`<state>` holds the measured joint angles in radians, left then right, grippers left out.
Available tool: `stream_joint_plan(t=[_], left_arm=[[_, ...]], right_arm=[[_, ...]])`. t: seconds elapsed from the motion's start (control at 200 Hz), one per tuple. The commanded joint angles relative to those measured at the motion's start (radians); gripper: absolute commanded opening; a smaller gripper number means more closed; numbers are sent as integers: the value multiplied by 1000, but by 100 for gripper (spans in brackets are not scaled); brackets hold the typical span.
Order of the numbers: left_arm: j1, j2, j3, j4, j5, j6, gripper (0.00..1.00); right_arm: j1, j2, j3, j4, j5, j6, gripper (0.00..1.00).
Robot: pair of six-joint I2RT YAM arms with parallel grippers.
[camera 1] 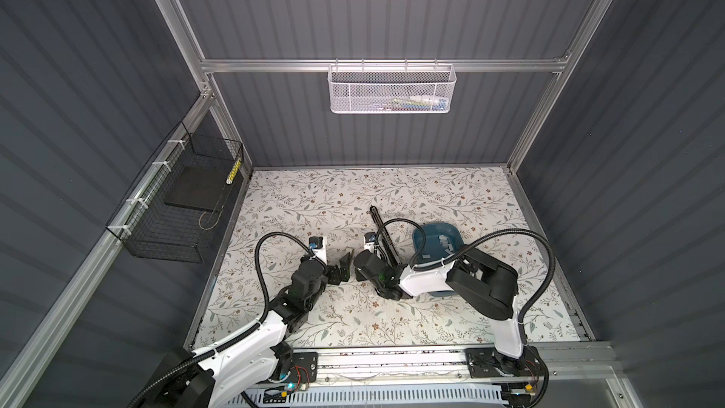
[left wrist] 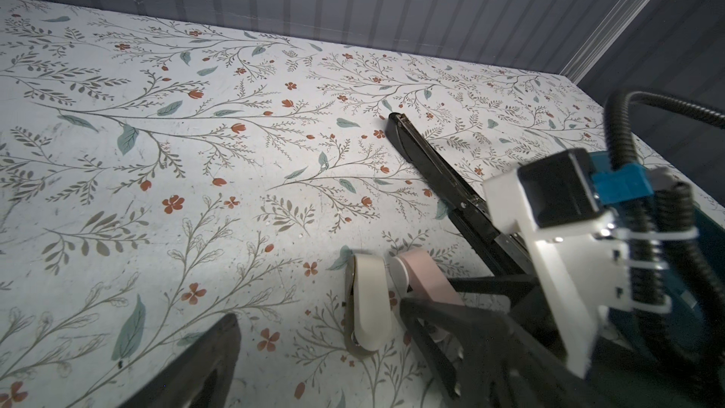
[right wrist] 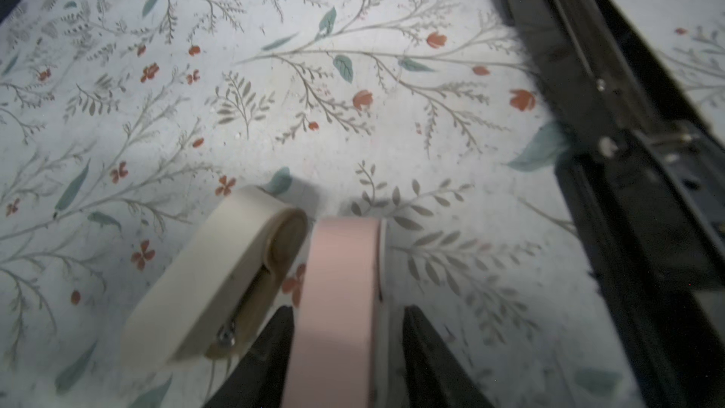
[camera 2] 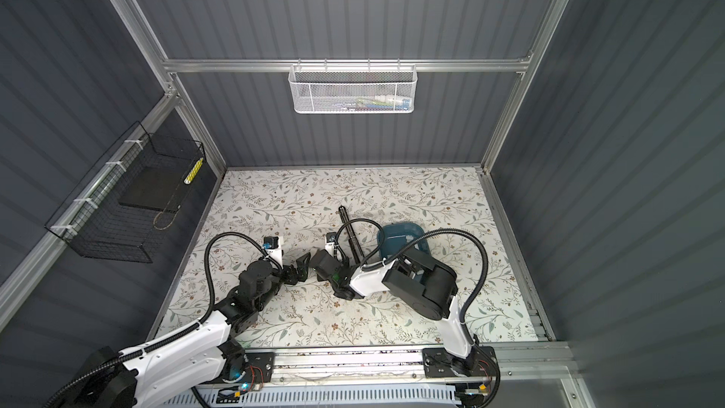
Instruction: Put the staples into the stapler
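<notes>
Between right fingers (right wrist: 427,351), pink stapler (right wrist: 337,300), markings seemingly too blurred.

I'm standing in what is looking like a robotics lab test cell; dark ribbed wall panels (camera 1: 353,13) are closing it in, fixed to a bare aluminium frame (camera 1: 274,65); a left arm (camera 1: 243,351) and a right arm (camera 1: 508,331) are sitting on a metal rail (camera 1: 392,359) fronting a flower-patterned table (camera 1: 314,198); a white mesh basket (camera 1: 388,92) and a black wire basket (camera 1: 164,245) are hanging off the frame.
</notes>
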<state>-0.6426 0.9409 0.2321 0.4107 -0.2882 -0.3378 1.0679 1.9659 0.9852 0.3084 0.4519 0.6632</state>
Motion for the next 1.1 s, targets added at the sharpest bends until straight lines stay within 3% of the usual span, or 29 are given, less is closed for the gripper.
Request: stream_joint_plan(t=[0.0, 0.18, 0.35, 0.625, 0.865, 1.096], left_arm=[[-6, 6, 36, -17, -11, -12, 99], [-6, -4, 43, -7, 8, -22, 100], [-6, 2, 58, -10, 35, -47, 100], [-6, 1, 113, -47, 81, -70, 100], [-6, -6, 166, -91, 104, -73, 100], [-6, 54, 216, -91, 152, -98, 100]], right_arm=[[3, -128, -88, -47, 22, -44, 50], [39, -363, -287, -46, 114, -61, 54], [51, -509, -416, -48, 108, -42, 56], [43, -442, -441, -44, 136, -35, 58], [-13, -421, -487, 29, 156, -70, 77], [-33, -407, -505, 144, 83, -131, 76]])
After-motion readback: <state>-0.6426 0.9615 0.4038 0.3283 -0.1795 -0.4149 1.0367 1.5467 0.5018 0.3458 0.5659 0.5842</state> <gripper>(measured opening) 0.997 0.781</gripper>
